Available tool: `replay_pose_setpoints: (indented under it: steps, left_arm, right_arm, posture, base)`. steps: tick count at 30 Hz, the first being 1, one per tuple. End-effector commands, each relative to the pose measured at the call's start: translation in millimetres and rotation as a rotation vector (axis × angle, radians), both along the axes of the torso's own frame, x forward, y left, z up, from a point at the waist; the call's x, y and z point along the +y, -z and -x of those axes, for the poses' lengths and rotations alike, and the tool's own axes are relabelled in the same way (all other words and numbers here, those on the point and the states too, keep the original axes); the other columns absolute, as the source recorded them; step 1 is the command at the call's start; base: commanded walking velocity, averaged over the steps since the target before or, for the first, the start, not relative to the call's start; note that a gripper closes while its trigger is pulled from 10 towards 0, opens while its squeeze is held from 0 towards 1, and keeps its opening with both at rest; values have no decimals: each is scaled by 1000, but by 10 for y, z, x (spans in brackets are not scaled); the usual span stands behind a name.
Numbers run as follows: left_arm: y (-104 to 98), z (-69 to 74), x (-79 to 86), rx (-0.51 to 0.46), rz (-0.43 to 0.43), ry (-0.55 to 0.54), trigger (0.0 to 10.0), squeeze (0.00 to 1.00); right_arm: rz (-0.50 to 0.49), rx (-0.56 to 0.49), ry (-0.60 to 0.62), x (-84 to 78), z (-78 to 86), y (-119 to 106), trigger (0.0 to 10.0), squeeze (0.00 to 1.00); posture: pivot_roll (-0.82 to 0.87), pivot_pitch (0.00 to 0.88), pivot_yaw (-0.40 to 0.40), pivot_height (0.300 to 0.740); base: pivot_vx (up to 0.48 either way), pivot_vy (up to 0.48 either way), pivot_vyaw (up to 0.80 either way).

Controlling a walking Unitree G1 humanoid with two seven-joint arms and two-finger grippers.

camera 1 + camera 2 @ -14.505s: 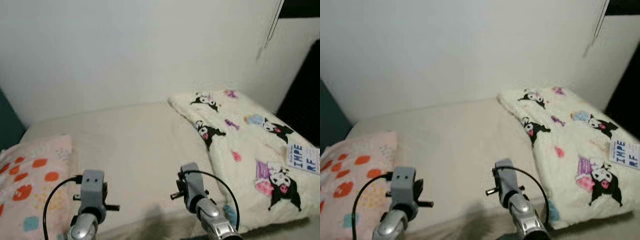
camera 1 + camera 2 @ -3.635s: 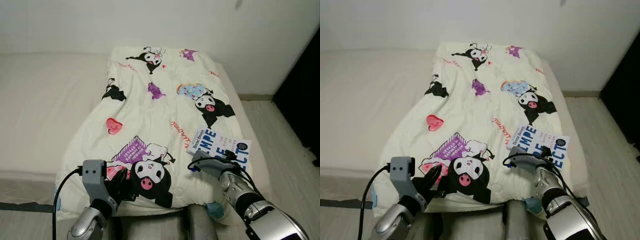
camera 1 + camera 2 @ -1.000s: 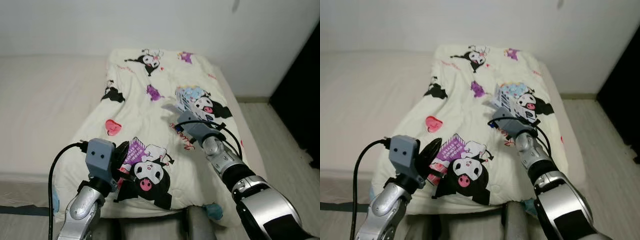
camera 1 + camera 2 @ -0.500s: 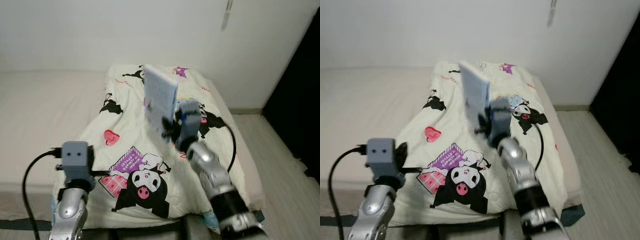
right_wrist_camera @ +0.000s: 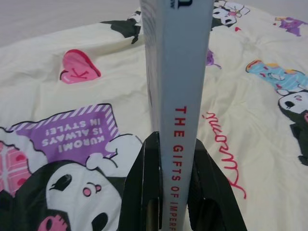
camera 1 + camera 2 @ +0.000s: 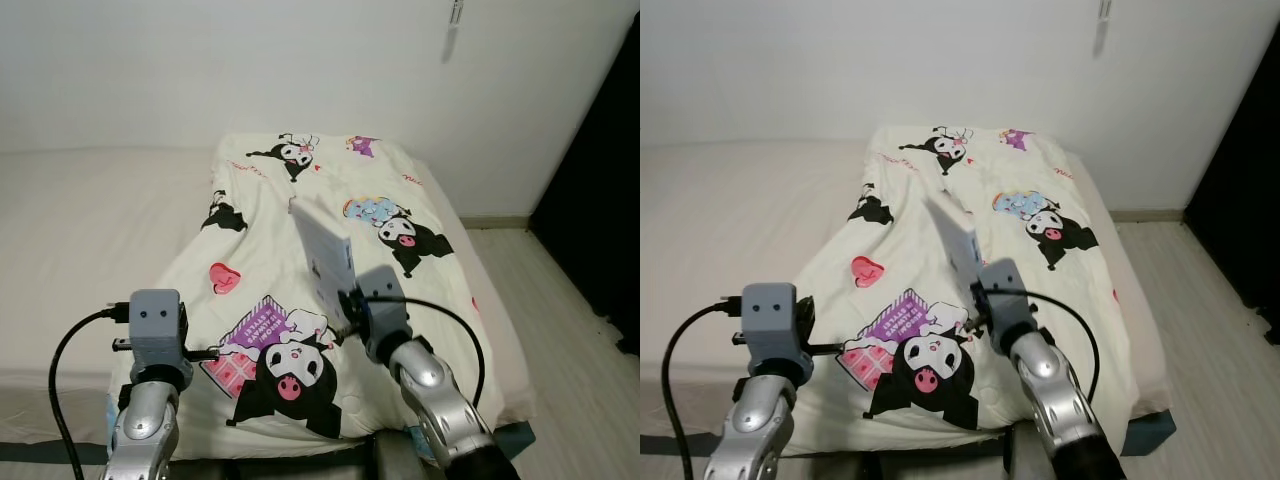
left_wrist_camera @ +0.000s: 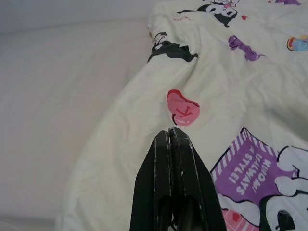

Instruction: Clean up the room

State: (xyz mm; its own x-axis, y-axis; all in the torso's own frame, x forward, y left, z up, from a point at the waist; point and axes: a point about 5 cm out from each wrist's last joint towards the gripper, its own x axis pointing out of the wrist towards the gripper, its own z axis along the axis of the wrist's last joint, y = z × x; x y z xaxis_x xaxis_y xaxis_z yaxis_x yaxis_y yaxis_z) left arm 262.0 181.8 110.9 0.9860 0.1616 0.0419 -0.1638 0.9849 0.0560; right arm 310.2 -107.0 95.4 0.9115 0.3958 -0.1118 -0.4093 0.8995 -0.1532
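1. Since half a second earlier, the right gripper [image 6: 345, 305] lowered the book [image 6: 325, 257], fingers clamped on it above the blanket [image 6: 400, 200].
2. Left gripper [image 7: 172, 139] hovered closed, empty, near the pink heart [image 7: 182, 108]; bare mattress [image 6: 90, 220] lay beside.

A: Left arm [image 6: 145, 420]: silver, rounded metal segments. Grey boxy wrist module on top with two small dark dots on its face. Black cable loops out from its side and runs down.

B: Right arm [image 6: 440, 405]: same silver finish, same grey wrist block, black cable arcing over the forearm.

A: Left gripper [image 7: 172, 144]: two long black fingers, glossy and tapering.

B: Right gripper [image 5: 174, 159]: black fingers, flat-sided, matching build.
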Motion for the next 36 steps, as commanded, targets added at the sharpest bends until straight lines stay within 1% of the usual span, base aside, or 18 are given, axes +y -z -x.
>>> replay_pose_setpoints:
  steps: [1, 5, 6, 8, 10, 11, 18, 22, 23, 26, 33, 34, 36]
  left_arm:
    - [33, 6, -20, 9, -25, 9, 10000, 0]
    - [34, -1, -22, 10, -30, 9, 10000, 0]
    - [37, -16, -25, 14, -41, 6, 10000, 0]
    - [37, -16, -25, 14, -41, 6, 10000, 0]
    - [31, -25, -35, 12, -46, 13, 10000, 0]
    - [15, -43, -62, 11, -57, 31, 10000, 0]
    - [13, -53, -66, 14, -57, 35, 10000, 0]
    - [58, -38, -42, 33, -54, 29, 10000, 0]
    - [81, -23, -38, 40, -52, 17, 10000, 0]
    - [87, -20, -39, 42, -49, 10, 10000, 0]
    - [52, -17, -28, 40, -53, 8, 10000, 0]
    - [18, -32, 8, 33, -66, 7, 10000, 0]
    - [7, -40, 21, 31, -69, 6, 10000, 0]
  right_arm:
    - [-30, -49, -19, 28, 23, -70, 10000, 0]
    - [-32, -38, -19, 31, 44, -35, 10000, 0]
    - [-31, -19, -17, 44, 85, 43, 10000, 0]
    - [-31, -19, -17, 44, 85, 43, 10000, 0]
    - [-33, -7, -9, 46, 102, 87, 10000, 0]
    - [-52, 10, 14, 45, 114, 133, 10000, 0]
    - [-52, 6, 20, 53, 117, 143, 10000, 0]
    - [-50, 3, 19, 51, 116, 147, 10000, 0]
    - [-51, 7, 19, 38, 120, 155, 10000, 0]
    - [-48, 9, 14, 31, 121, 160, 10000, 0]
    - [-54, 13, 25, -3, 122, 177, 10000, 0]
    - [-59, 17, 30, -15, 133, 193, 10000, 0]
    - [-62, 18, 30, -16, 137, 197, 10000, 0]
  posture:
    - [-71, 45, 4, 606]
    - [-70, 40, 3, 611]
    - [-57, 23, 5, 621]
    - [-57, 23, 5, 621]
    - [-51, 16, 6, 626]
    - [-45, 7, 3, 636]
    - [-41, 6, 4, 651]
    - [-46, 14, -3, 666]
    - [-43, 9, -5, 676]
    - [-39, 12, -5, 686]
    - [-24, 11, -7, 701]
    - [-21, 1, -7, 711]
    - [-24, 0, -9, 716]
  base:
    - [0, 0, 0]
    - [0, 0, 0]
    - [0, 0, 0]
    - [0, 0, 0]
    - [0, 0, 0]
    - [0, 0, 0]
    - [0, 0, 0]
    - [0, 0, 0]
    - [0, 0, 0]
    - [0, 0, 0]
    - [0, 0, 0]
    - [0, 0, 0]
    - [0, 0, 0]
